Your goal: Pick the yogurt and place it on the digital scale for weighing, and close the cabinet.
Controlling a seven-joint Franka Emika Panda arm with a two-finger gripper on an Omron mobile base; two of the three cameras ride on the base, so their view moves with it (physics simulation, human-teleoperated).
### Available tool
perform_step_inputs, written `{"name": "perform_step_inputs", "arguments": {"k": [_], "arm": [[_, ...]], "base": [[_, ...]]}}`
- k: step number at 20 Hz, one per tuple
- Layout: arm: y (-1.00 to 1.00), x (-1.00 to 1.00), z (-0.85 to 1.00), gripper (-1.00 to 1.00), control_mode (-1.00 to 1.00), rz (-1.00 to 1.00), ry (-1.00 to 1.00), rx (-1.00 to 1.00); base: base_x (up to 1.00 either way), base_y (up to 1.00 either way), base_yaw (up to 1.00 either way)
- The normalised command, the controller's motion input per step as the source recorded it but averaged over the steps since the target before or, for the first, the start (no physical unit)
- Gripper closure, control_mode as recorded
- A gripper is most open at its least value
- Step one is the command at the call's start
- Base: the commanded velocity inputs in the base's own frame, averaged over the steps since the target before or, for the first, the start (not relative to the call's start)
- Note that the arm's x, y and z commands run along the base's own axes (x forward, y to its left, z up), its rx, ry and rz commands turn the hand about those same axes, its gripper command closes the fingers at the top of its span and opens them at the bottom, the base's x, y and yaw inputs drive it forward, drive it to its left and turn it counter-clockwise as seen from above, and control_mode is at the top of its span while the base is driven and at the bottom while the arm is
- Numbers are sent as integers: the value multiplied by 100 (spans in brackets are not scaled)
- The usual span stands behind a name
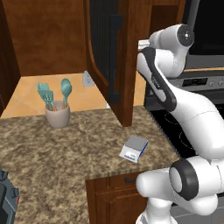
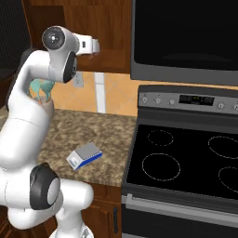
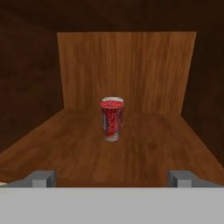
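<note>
In the left base view the cabinet [image 1: 109, 52] door hangs open over the counter [image 1: 65, 144], and the digital scale [image 1: 134, 148] lies bare near the counter's front edge, well apart from the utensil cup [image 1: 57, 114]. The arm reaches up toward the cabinet.

The right base view shows the scale beside the stove [image 2: 186, 158], nothing on it.

In the hand view the yogurt [image 3: 112, 119] stands upright on the cabinet shelf [image 3: 65, 148], centred ahead of the tool [image 3: 112, 178], whose fingers are apart and empty. The step in hand looks like the approach to the pick; next the tool should advance straight until its fingers bracket the cup, then clamp.
</note>
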Motion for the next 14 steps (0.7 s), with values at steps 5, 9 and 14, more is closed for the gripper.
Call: {"name": "perform_step_inputs", "arguments": {"k": [5, 9, 14], "arm": [[9, 66, -13, -100, -100, 0, 0, 0], [0, 57, -10, -100, -100, 1, 0, 0], [1, 59, -1, -100, -100, 1, 0, 0]], "base": [[0, 0, 0], [0, 0, 0], [0, 0, 0]]}}
